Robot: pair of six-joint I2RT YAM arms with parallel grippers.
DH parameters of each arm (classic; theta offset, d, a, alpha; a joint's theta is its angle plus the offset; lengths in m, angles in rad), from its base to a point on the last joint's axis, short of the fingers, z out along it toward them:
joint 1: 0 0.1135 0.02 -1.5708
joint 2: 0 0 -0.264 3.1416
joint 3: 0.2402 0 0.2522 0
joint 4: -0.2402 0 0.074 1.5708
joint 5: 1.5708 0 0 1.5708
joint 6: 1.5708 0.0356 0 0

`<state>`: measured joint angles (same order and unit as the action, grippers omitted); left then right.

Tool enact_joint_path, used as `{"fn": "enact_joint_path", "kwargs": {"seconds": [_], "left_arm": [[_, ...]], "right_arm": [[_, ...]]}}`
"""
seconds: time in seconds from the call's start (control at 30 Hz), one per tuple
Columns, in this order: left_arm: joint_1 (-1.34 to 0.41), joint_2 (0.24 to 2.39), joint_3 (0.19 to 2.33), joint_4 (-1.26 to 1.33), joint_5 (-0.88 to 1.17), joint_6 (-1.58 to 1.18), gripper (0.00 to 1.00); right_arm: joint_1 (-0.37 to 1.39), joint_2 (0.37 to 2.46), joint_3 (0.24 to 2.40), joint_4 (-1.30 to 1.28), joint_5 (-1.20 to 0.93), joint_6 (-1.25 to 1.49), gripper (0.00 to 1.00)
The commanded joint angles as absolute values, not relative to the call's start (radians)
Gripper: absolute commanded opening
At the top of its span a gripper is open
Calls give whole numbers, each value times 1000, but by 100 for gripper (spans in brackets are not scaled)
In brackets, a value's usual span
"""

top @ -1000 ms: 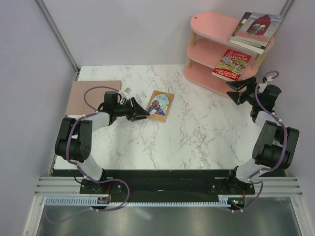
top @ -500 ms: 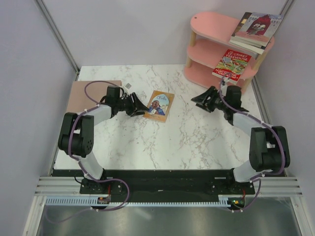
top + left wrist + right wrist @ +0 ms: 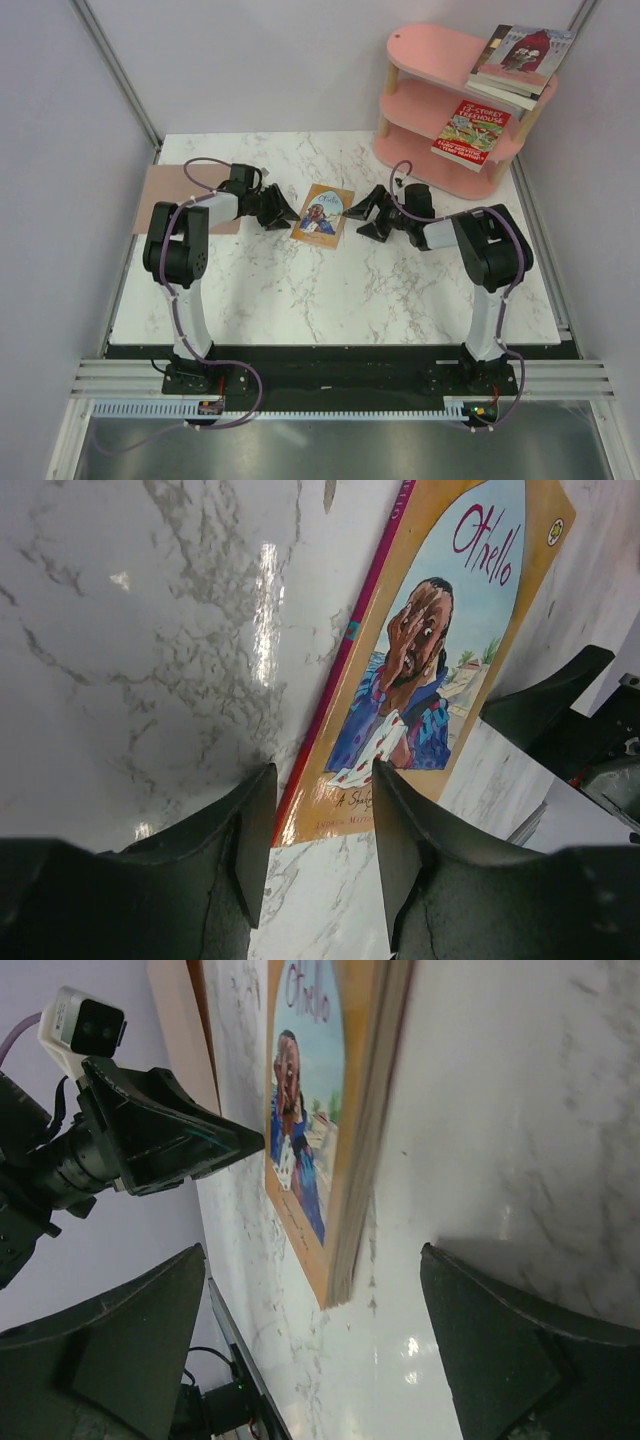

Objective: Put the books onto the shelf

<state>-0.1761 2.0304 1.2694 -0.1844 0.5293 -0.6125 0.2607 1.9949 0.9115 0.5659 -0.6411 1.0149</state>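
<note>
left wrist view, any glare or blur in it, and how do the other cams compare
Left wrist view: a bright glare streak on the marble table, the Othello book sharp, the left pincer dark and soft. Right wrist view: one small glare spot, the right pincer a blurred silhouette. Top external view: even light, faint shadows, all sharp.

My right gripper (image 3: pixel 361 216) has swung away from the shelf (image 3: pixel 430 55) and now sits just right of the tan book (image 3: pixel 324 213). My left gripper (image 3: pixel 286 219) has moved down closer to its left edge.
</note>
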Motion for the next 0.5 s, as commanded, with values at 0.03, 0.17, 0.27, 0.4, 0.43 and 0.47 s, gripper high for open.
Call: {"fn": "enact_joint_path", "kwargs": {"seconds": [0.03, 0.17, 0.27, 0.4, 0.43, 0.47], "left_arm": [[-212, 2089, 1312, -224, 485, -583, 51], [-241, 2114, 1313, -224, 483, -588, 51], [-261, 2129, 1324, -222, 497, -588, 51], [-270, 2132, 1324, -224, 508, -586, 51], [-270, 2125, 1321, -224, 512, -583, 51], [-267, 2115, 1315, -224, 509, -578, 51]], "right_arm": [[347, 2144, 1043, 451, -515, 976, 98], [414, 2223, 1117, 437, -518, 996, 96], [443, 2259, 1149, 452, -529, 1020, 76], [453, 2266, 1146, 526, -546, 1066, 19], [453, 2252, 1137, 531, -549, 1065, 11], [453, 2241, 1132, 523, -545, 1055, 8]]}}
